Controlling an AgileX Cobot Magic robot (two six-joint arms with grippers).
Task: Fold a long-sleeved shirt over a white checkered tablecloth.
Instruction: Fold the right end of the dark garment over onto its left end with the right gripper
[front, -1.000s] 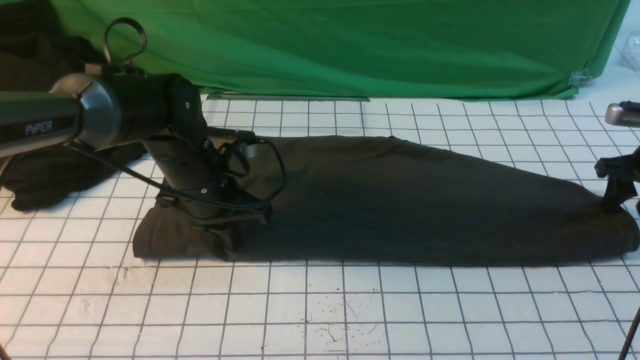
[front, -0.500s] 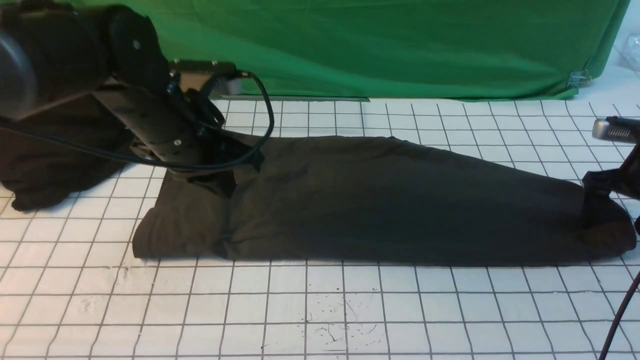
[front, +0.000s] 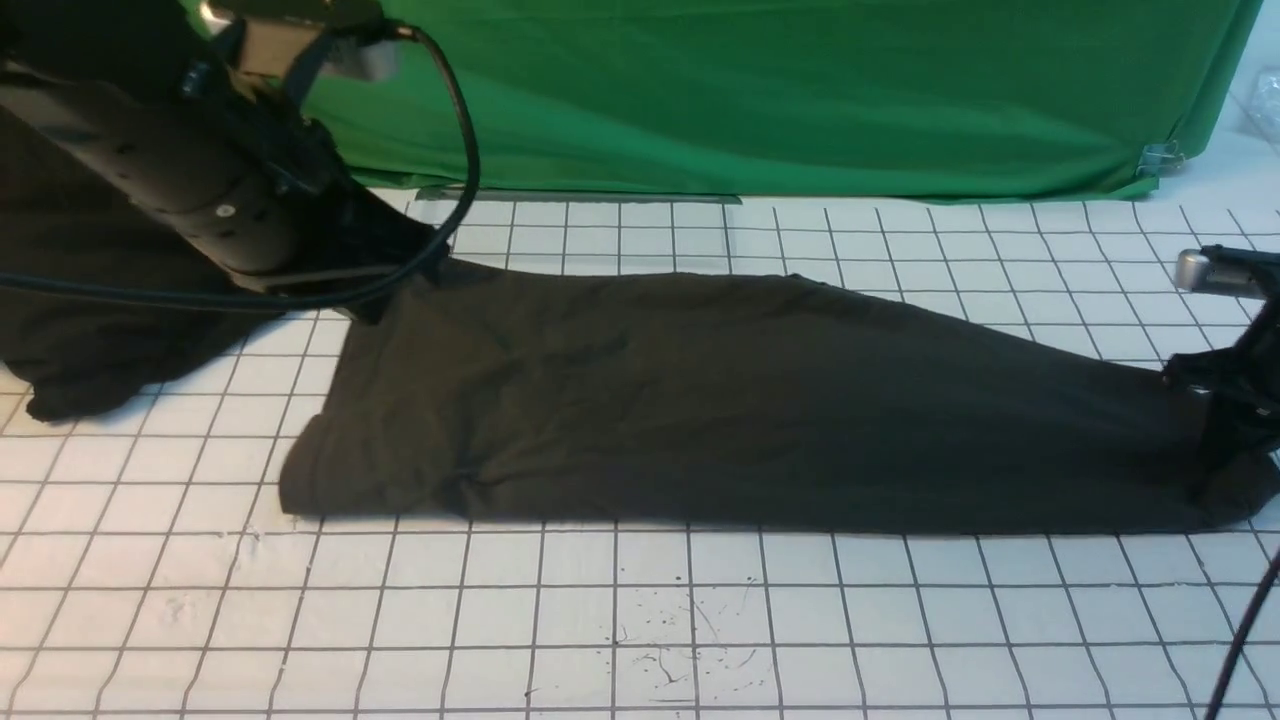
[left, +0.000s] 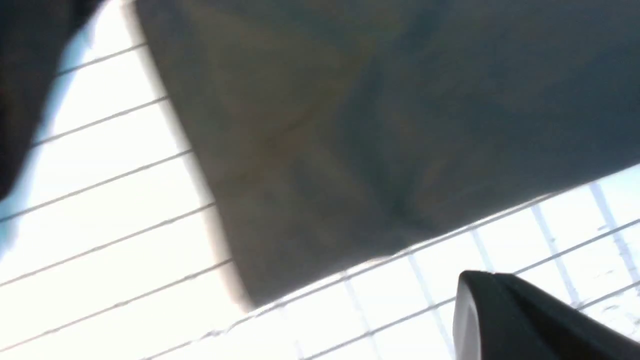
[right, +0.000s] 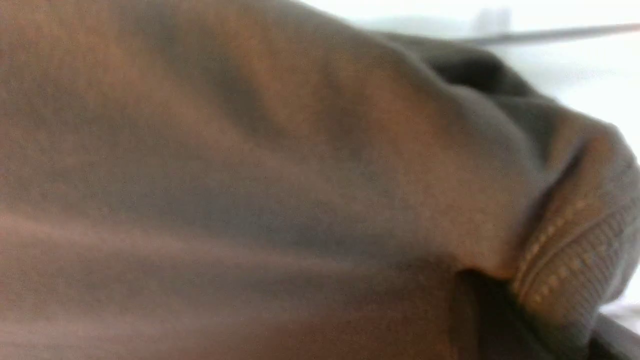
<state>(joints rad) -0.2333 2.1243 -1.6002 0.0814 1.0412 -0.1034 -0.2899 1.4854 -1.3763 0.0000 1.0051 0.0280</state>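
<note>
Long-sleeved shirt (front: 720, 400): lies as one long dark band across the middle of the front view, on the white checkered tablecloth (front: 640, 620). No print is showing. Its left end is wide and flat at centre-left, and it tapers toward the right edge of the frame.

Left gripper (front: 375, 290): upper left of the front view, hanging over the shirt's far left corner. It is dark on dark there, so I can't tell whether the claw is apart or together. The left wrist view shows one black finger (left: 510, 320) over bare tablecloth (left: 100, 200), clear of the shirt's edge (left: 375, 125); the other finger is out of frame.

Right gripper (front: 1225, 410): right edge of the front view, clamped on the right end of the long-sleeved shirt, with the fabric drawn up to it. The right wrist view is filled with blurred brown-black cloth (right: 250, 175) and a ribbed, stitched edge (right: 570, 260) at lower right.

A second black garment (front: 90, 340) is bunched at far left, partly behind the left arm. A green backdrop (front: 800, 100) runs along the top.
</note>
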